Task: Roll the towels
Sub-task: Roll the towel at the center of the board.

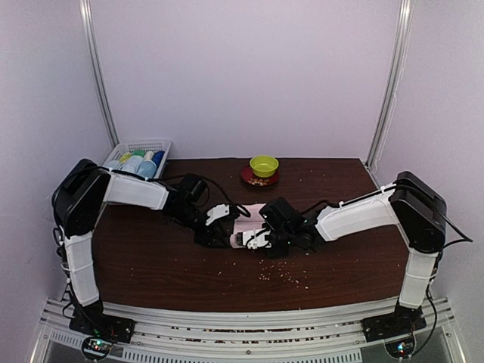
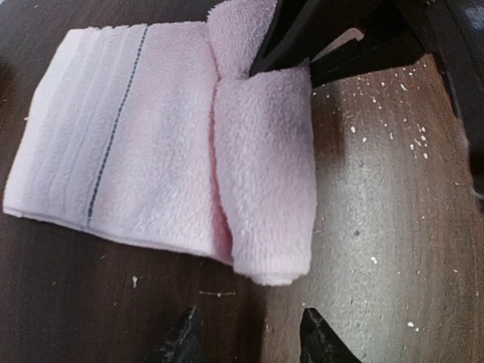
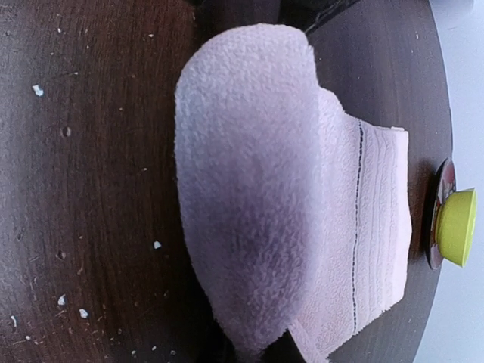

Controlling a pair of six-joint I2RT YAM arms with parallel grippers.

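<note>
A pale pink towel lies at the table's middle, between both arms. In the left wrist view the pink towel is flat, with one end turned over into a thick fold. My right gripper is shut on that fold's corner and holds it up off the wood; its black fingers show at the far end in the left wrist view. My left gripper is open just short of the fold's near edge, with only bare table between its fingertips.
A white mesh basket with rolled towels stands at the back left. A green bowl on a dark red plate sits at the back middle, also seen as the green bowl. Pale crumbs speckle the dark wooden table.
</note>
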